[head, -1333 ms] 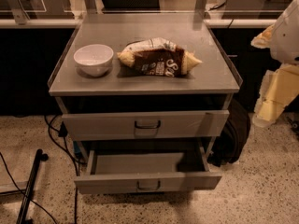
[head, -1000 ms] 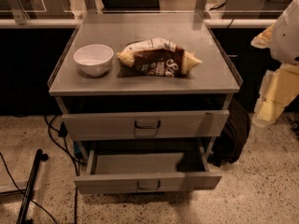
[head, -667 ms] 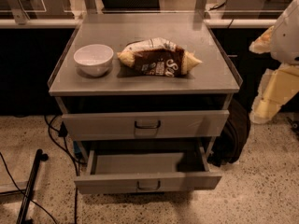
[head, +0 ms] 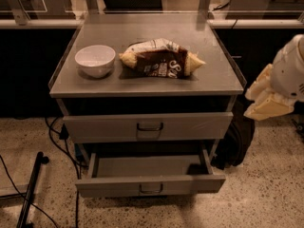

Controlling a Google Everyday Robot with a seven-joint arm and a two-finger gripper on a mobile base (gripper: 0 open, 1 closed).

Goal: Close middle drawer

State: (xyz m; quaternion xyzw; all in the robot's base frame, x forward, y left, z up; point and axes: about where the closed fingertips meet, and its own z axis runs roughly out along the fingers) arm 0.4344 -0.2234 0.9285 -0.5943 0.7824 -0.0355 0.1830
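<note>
The gripper [head: 256, 103] is hanging off the right side of the table [head: 156, 28], a little higher than the table top and touching nothing; whether its jaws are apart or together cannot be told. The middle drawer [head: 104, 126] is lying to the left of the jaws, well apart from them, just under the table top and above the lower drawer [head: 109, 187], which is standing pulled far out.

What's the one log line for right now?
grey metal middle drawer: pulled out, lower of two fronts showing | cream two-finger gripper: far right, apart from drawer | progress: not closed yet
</note>
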